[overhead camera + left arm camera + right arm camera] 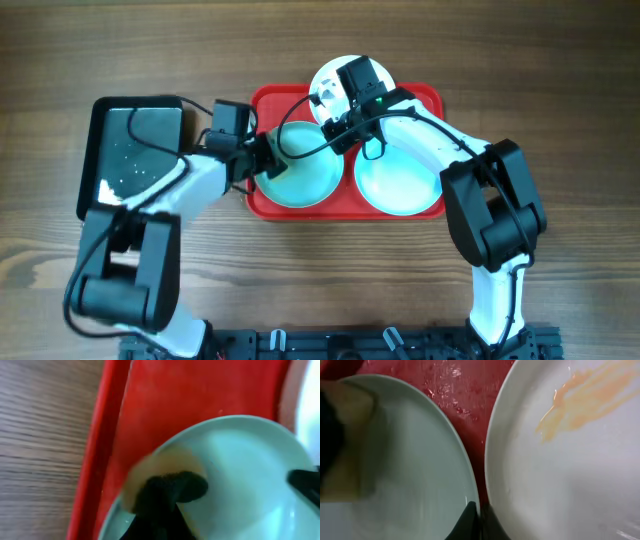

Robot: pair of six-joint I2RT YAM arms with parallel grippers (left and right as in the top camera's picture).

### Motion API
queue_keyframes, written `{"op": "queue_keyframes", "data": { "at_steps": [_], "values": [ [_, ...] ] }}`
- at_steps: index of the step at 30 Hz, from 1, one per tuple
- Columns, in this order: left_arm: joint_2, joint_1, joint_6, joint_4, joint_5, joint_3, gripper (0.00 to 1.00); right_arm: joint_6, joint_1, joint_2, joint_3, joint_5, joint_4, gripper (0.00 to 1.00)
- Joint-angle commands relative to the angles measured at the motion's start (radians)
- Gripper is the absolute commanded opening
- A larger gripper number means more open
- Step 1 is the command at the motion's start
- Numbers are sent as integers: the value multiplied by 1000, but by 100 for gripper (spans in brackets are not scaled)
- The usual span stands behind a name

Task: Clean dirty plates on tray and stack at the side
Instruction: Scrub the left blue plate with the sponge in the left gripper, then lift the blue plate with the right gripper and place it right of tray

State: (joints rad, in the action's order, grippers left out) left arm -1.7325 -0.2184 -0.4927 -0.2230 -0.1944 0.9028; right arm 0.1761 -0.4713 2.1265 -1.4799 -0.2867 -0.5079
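L pincer [262, 163] over aqua plate [305, 185] rim, on red tray [270, 105].

Robot lab bench. Plain wood-grain table [560, 100], with left arm [130, 270] and right arm [495, 215] mounted on a black rail [300, 345] at its edge. A red tray [432, 98] sits under left claw [262, 162] and right claw [335, 135]. A black tray [92, 160] is near the left claw, on its side away from the right claw.

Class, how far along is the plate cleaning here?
Done: nothing stacked; the white plate, left aqua plate and right aqua plate sit on the red tray. In hand: the left gripper has a tan pad on the left aqua plate. Left: the white plate's orange smear, then stacking.
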Motion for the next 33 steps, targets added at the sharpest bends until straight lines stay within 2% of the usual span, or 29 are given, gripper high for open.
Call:
{"op": "queue_keyframes", "data": {
  "at_steps": [1, 6, 10, 12, 14, 15, 16, 17, 19, 22, 25, 28, 31, 33],
  "values": [
    [-68, -7, 19, 10, -23, 2, 4, 7, -1, 26, 0, 28, -9, 4],
    [-24, -6, 18, -90, 381, 3, 4, 7, -1, 26, 0, 28, -9, 4],
    [195, -6, 18, -156, 673, 3, 4, 7, -1, 26, 0, 60, -19, 4],
    [261, -6, 18, -160, 742, 3, 4, 7, -1, 26, 0, 66, -20, 4],
    [309, -6, 3, -159, 731, 2, 4, 6, -1, 26, 0, 66, -21, 4],
    [346, -6, -43, -158, 667, 3, 4, 7, -1, 26, 0, 66, -20, 4],
    [366, -6, -43, -147, 552, 2, 4, 7, -1, 26, 0, 66, -20, 4],
    [371, -6, -43, -139, 350, 2, 4, 7, -1, 26, 0, 66, -19, 4],
    [296, -19, -43, -140, 103, -3, 4, 7, -1, 26, 0, 66, -13, 4],
    [151, -45, -74, -124, 94, -3, 4, 8, -1, 26, 0, 66, -5, 4],
    [51, -45, -72, -126, 141, -3, 4, 8, -1, 26, 0, 66, -8, 4],
    [80, -45, -73, -137, 364, -1, 4, 7, -1, 26, 0, 80, -6, 4],
    [262, -45, -73, -153, 659, 1, 4, 8, -2, 26, 0, 80, -10, 4],
    [418, -43, -74, -155, 754, 1, 4, 8, -3, 12, 0, 65, -23, 4]
  ]
}}
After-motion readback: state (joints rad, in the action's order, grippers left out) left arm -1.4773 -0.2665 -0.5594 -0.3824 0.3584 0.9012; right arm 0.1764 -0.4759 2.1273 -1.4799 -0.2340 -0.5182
